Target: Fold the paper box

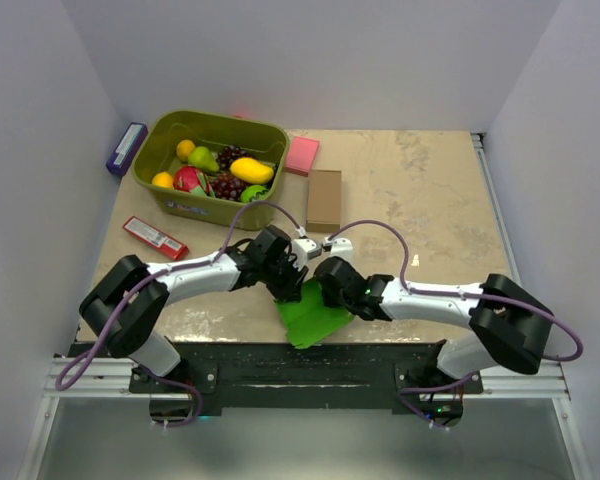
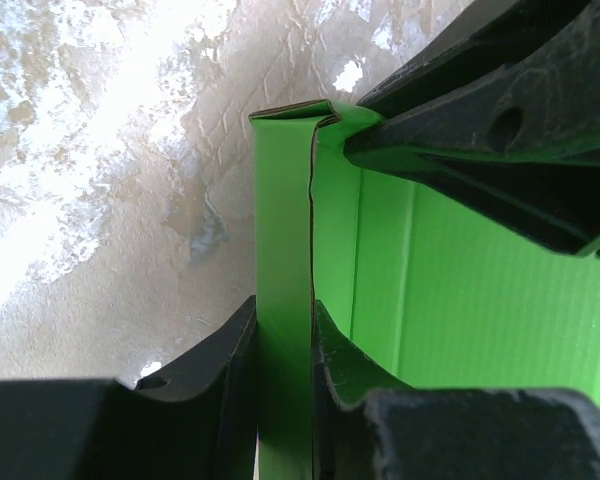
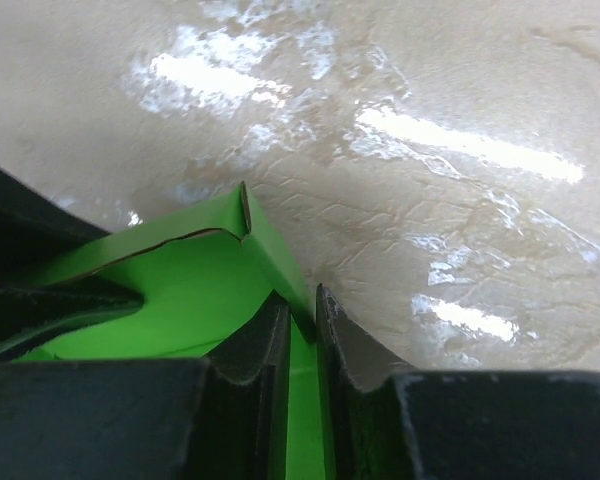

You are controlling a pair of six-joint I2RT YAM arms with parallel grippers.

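The left gripper [image 2: 285, 345] has its fingers drawn narrow, pinching an upright folded flap of the paper box [image 2: 460, 300]. The right gripper [image 3: 302, 325] is narrower again around a neighbouring wall of the green card and seems to grip it from both sides, though the contact is hard to see. The box sits partly folded at the near middle of the table [image 1: 420, 190]. Far left stands a green bin [image 1: 195, 208] of fruit.

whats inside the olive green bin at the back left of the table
Fruit fills the bin: dark grapes, a yellow mango-like piece, a green pear, an orange and a red fruit. The bin's floor and anything beneath the fruit are covered.
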